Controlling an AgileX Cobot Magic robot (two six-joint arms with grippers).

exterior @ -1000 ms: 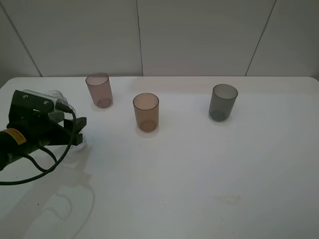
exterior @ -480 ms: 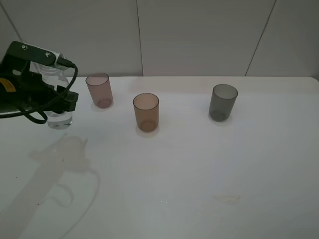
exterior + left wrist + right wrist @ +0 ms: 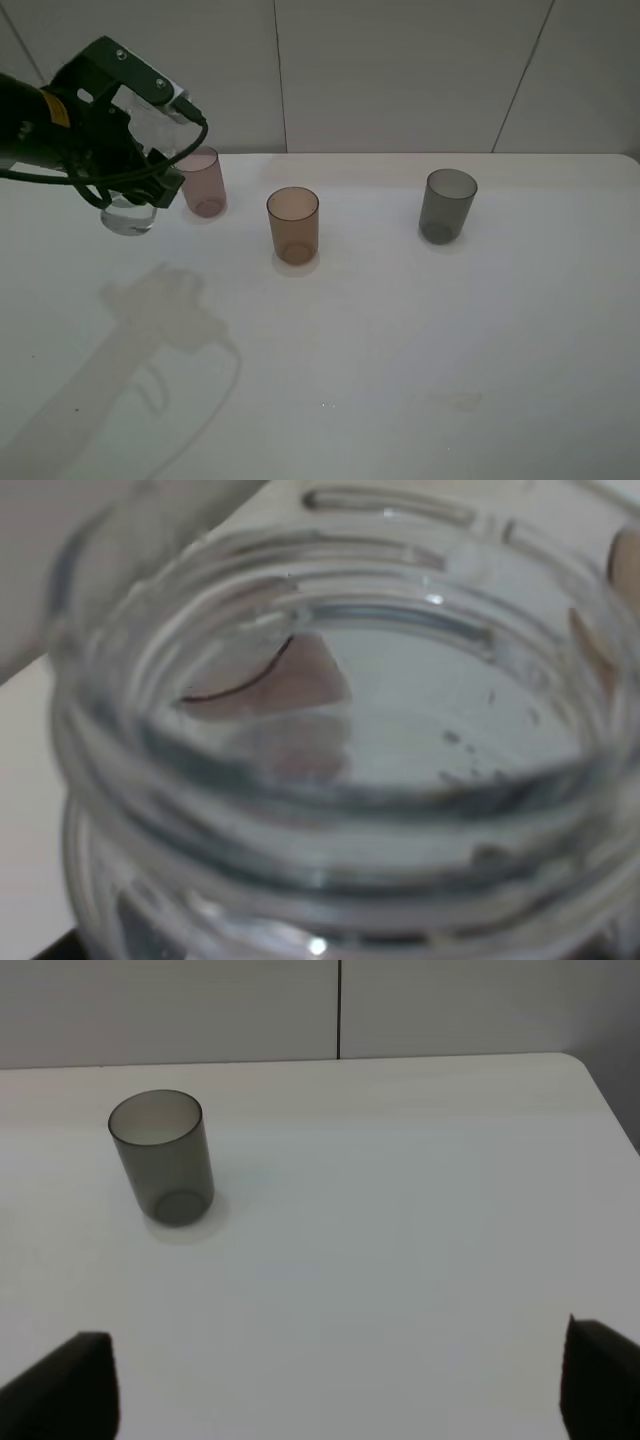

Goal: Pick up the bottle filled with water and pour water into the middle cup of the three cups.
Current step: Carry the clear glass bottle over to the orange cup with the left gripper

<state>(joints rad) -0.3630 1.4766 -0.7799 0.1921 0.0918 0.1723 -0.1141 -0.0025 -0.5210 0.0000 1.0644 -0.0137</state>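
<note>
Left hand [image 3: 130, 185]: pinching the bottle [image 3: 128, 215] across its middle, dark fingers on either side. Only the clear base shows below them in the high view. The grip sits around mid-height, and the open neck stays right under my wrist camera. In that view the threaded mouth fills the picture and the water surface lies roughly level inside, so I judge the bottle near upright and nothing spilling.

Bottle position: its shadow falls on the counter [image 3: 400, 350] well apart from the base, toward 6 o'clock. I judge it lifted clear, though I cannot see the gap itself.

Taking the middle cup [image 3: 293, 225] as the dial centre in the high view, the bottle hangs at about 9 o'clock. The pinkish-mauve cup [image 3: 203, 182] is at 10 o'clock, just beside my fingers, and the grey cup [image 3: 446, 205] is at 3 o'clock, well apart.

Judgement: this is the carry stage and pouring has not begun. The path to the amber cup passes close to the mauve one, so a knock there is the risk.

Right hand [image 3: 335, 1385]: fingers spread wide with nothing between them, parked out of the way on the grey cup's side.
</note>
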